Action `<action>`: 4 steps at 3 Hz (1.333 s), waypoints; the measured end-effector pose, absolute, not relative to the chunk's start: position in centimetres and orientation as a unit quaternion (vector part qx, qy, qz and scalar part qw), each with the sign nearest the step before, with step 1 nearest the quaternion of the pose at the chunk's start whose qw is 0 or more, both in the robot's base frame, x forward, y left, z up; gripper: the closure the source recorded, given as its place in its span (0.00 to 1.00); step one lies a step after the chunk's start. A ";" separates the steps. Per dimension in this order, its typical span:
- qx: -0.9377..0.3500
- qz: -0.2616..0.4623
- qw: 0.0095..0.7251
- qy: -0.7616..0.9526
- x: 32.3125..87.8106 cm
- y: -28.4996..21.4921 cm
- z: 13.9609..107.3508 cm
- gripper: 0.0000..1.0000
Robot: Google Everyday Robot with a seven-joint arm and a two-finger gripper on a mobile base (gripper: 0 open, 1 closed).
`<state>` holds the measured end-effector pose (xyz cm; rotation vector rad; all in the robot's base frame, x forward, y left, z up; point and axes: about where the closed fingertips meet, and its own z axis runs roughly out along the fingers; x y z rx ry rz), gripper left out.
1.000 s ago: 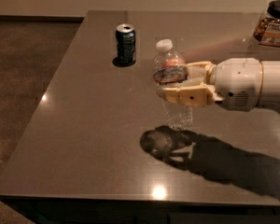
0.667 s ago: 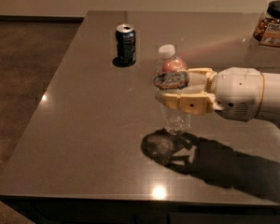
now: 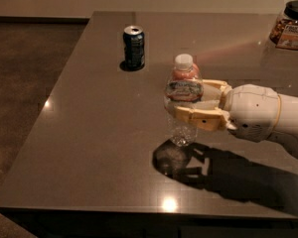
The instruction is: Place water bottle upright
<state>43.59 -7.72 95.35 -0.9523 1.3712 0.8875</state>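
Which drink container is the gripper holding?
The clear water bottle with the white cap, upright in the gripper over the table. The dark soda can stands apart, farther back to the left, untouched.

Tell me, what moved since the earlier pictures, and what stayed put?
The gripper, still shut on the small clear plastic water bottle with a white cap, lowered it towards the dark table, slightly rightward in the picture. Whether it touches the table is unclear. The dark blue soda can and the dark-lidded jar at the back stayed put.
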 end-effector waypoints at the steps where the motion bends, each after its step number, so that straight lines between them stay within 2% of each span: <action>1: -0.399 0.403 0.598 0.567 43.4 -7.5 95.0 1.00; 4: -0.411 0.399 0.607 0.551 43.3 -7.0 93.4 1.00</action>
